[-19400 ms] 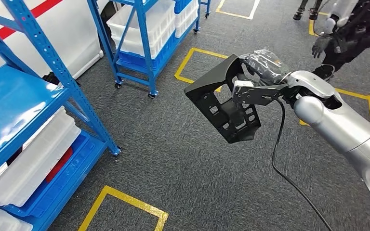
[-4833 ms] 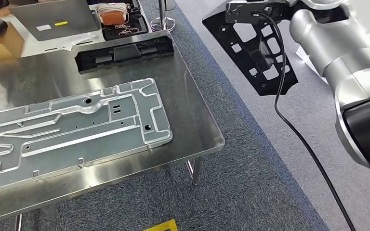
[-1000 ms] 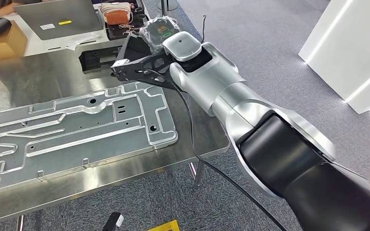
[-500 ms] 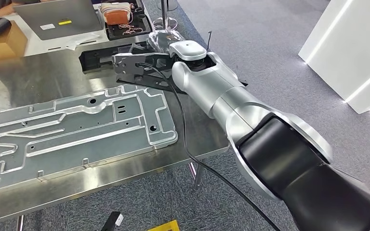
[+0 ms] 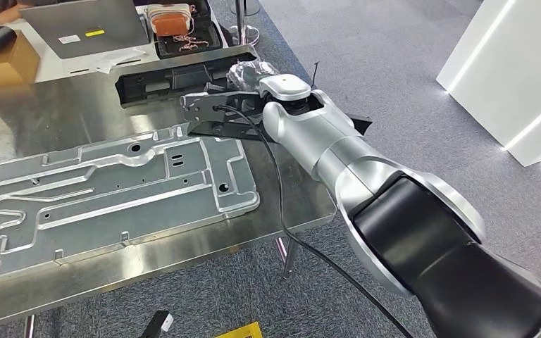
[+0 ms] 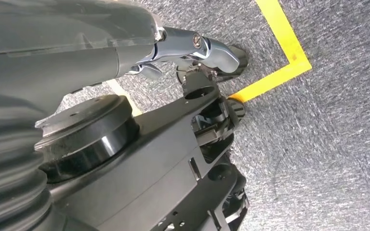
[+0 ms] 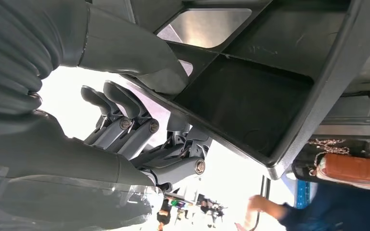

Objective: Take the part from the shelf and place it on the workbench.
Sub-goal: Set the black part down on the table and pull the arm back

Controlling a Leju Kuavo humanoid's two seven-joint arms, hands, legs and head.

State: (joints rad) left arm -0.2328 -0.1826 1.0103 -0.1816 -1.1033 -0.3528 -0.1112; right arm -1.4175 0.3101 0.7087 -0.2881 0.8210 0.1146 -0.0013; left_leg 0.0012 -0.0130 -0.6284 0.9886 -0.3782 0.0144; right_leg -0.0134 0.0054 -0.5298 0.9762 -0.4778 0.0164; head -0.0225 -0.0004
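Moved the black part [image 5: 218, 118] over the last second: now low over the workbench [image 5: 282, 190], far right area. Sat between the long black moulding [image 5: 176, 74] at the back and the stamped aluminium panel [image 5: 113, 186] in front, near edge at or just over the panel's corner; contact with the steel not confirmable from the head view.

Right hand [image 7: 139, 130] kept clamped on the part [image 7: 250, 96]: thumb on one face of the wall, fingers [image 7: 120, 110] curled behind the other. No release seen.

Left hand [image 6: 197, 48] hanging by the body, over carpet and yellow floor tape [image 6: 279, 43]; nothing in the fingers, but they're mostly hidden, so can't tell for sure whether open or curled in.

Judged: transport done, placement nearly done. Remaining: settle the part flat, open the fingers, back out. Risk: edge riding up on the panel and rocking on release. Far end of bench also carried a laptop [image 5: 84, 24] and a tray with a brown pouch [image 5: 169, 17].
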